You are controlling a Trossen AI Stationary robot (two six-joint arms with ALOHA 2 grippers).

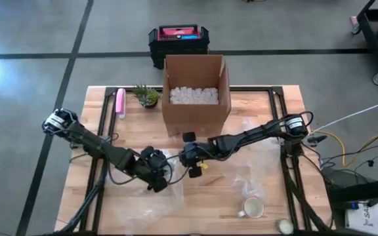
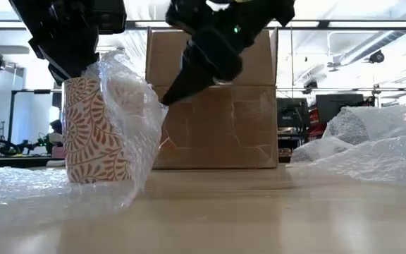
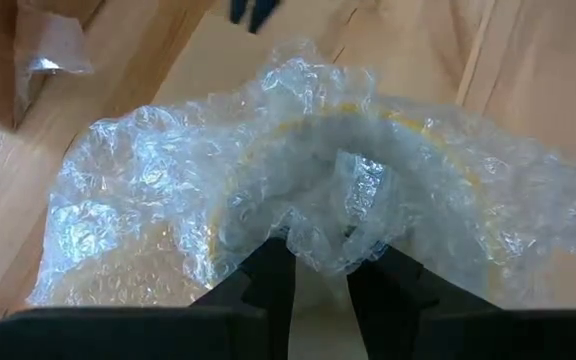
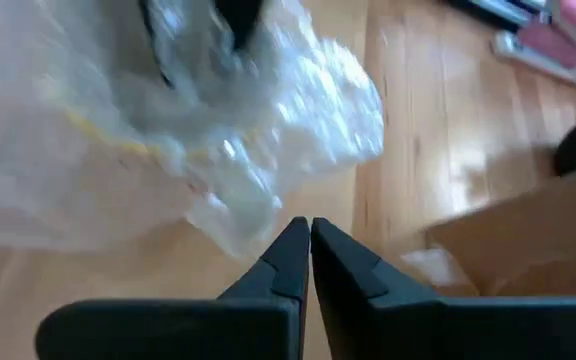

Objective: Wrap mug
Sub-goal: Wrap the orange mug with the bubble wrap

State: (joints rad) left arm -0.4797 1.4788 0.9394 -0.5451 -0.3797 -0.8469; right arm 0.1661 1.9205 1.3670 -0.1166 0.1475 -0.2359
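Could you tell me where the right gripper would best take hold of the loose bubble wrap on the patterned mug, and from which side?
Probably the free flap of bubble wrap bulging off the mug on the side facing the cardboard box. The right gripper, shut, already points there; the left gripper pinches wrap at the mug's top, so come in level from the box side.

Wooden table (image 1: 268,105): box (image 1: 195,95) at 12, plant (image 1: 147,96) at 11, mug (image 1: 252,208) at 5, bubble wrap (image 1: 251,172) at 4

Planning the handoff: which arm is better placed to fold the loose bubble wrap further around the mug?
Probably the right: its gripper is shut, empty and beside the bubble wrap, while the left gripper pinches wrap over the mug.
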